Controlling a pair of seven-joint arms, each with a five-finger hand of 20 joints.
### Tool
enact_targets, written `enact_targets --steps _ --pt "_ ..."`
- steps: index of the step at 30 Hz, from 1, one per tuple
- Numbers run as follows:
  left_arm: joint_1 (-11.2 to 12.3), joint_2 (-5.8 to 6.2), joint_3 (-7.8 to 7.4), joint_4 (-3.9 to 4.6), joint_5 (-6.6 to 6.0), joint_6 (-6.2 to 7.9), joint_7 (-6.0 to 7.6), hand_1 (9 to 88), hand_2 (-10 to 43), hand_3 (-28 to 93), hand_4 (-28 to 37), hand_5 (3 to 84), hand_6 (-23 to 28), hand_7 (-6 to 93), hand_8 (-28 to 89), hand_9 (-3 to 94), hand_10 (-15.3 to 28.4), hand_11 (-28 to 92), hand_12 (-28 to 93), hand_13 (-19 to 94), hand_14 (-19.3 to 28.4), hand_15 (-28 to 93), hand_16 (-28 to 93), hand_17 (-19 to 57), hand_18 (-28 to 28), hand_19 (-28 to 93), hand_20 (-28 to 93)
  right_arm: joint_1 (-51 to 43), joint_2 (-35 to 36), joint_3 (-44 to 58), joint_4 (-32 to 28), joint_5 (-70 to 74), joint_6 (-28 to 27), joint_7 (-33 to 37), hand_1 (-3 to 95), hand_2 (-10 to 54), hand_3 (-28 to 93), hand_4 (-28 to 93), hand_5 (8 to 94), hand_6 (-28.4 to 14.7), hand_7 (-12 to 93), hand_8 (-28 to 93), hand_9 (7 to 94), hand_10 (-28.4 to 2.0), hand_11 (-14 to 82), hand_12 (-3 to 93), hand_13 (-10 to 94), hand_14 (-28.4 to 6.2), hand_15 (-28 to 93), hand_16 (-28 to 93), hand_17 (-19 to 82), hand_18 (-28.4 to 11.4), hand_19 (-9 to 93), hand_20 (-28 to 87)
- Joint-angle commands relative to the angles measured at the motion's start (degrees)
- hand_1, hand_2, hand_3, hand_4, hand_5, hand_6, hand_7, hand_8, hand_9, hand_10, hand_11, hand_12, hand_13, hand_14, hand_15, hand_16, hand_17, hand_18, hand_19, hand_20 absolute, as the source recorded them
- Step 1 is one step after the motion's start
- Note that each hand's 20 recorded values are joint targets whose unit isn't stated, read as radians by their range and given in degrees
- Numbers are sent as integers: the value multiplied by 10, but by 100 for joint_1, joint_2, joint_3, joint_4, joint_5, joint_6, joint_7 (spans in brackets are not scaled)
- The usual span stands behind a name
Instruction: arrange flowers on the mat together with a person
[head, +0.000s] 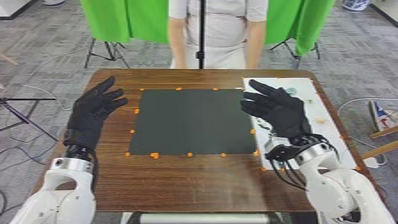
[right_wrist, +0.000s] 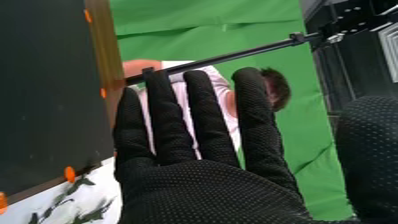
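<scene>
R hand (head: 281, 114) open, hides pt of white board (head: 306, 88); L hand (head: 91, 111) open, nr dk mat (head: 191, 122)

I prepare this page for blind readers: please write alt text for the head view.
The robot's open, black-gloved left hand is raised left of a dark mat edged with orange marks, and its open right hand over a white sheet at the mat's right, on a brown table.
</scene>
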Motion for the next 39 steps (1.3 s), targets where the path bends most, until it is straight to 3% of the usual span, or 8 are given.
enact_targets --steps 1,11,18,20,33,39 --pt "72 -61 -31 47 -25 -36 -52 207 83 760 -283 398 69 69 -69 387 185 192 95 293 259 429 -64 -60 284 427 107 -122 9 20 16 29 68 -21 60 125 830 -283 414 11 140 -114 425 -154 68 139 312 -184 158 181 47 -194 360 166" --pt "121 -61 -13 31 -44 -23 -109 206 82 759 -283 397 70 64 -67 380 182 190 97 284 255 423 -55 -66 284 419 95 -136 44 4 4 11 98 -1 58 126 829 -283 411 13 138 -113 425 -154 61 141 306 -185 151 188 45 -197 364 166" --pt "202 -69 -23 6 -42 -7 -111 207 83 759 -283 399 70 64 -67 383 185 195 97 288 259 437 -58 -69 284 424 94 -203 44 33 -21 18 128 -10 59 126 829 -283 424 19 139 -115 433 -118 53 138 313 -187 156 191 45 -201 370 169" --pt "219 -41 7 -7 -50 74 -92 206 82 760 -283 398 71 63 -67 380 185 195 97 288 259 438 -59 -69 284 425 94 -202 57 26 -18 21 145 -39 60 127 829 -283 425 22 141 -116 435 -114 52 137 316 -188 158 192 45 -203 372 170" --pt "283 -70 -12 -19 -52 56 -166 204 81 768 -283 394 75 75 -69 360 182 202 98 261 253 440 -61 -78 284 431 90 -230 161 -81 -50 44 509 -228 44 133 830 -283 440 20 148 -121 434 -108 50 133 253 -170 105 201 37 -208 369 162" --pt "302 -11 20 -20 -105 106 -59 207 80 766 -283 396 76 73 -69 365 183 203 96 266 254 439 -64 -76 284 431 88 -210 186 -121 -45 60 582 -312 37 135 831 -283 445 19 150 -123 431 -106 50 132 250 -167 92 213 35 -211 375 160"
